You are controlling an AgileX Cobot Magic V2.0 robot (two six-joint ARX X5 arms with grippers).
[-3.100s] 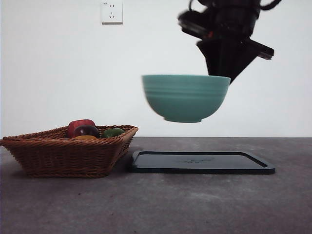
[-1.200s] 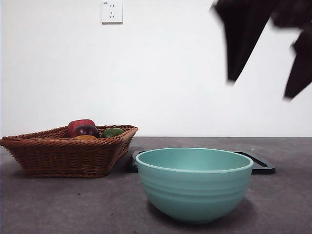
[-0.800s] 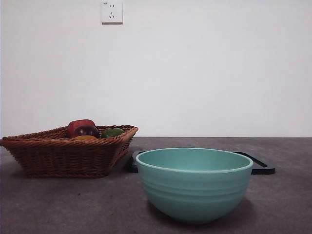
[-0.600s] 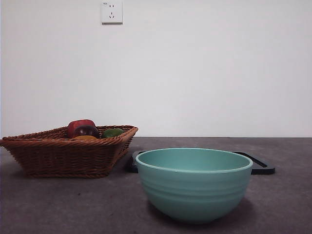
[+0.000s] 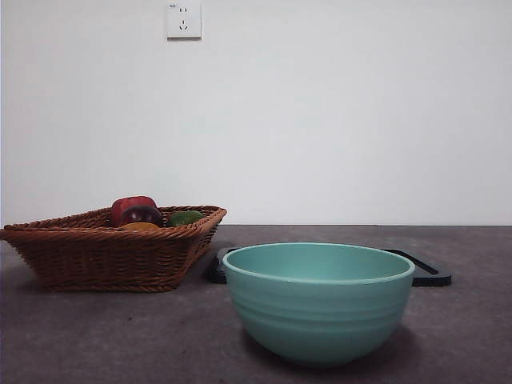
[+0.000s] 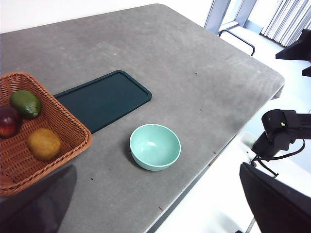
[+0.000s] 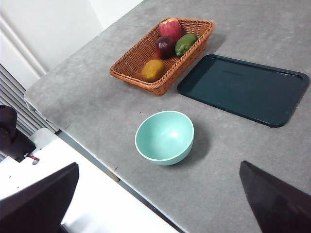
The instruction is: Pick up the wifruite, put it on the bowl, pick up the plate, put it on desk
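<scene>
Left fingers: spread wide, empty, high over the desk.
Right fingers: likewise apart, empty, raised.
Bowl: empty, on the desk, beside the dark tray.
Wifruite: in the basket, beyond the bowl; likely nearer the left arm.

we count one teal-green ceramic bowl, one brown wicker basket, one dark rectangular tray, four fruits.
</scene>
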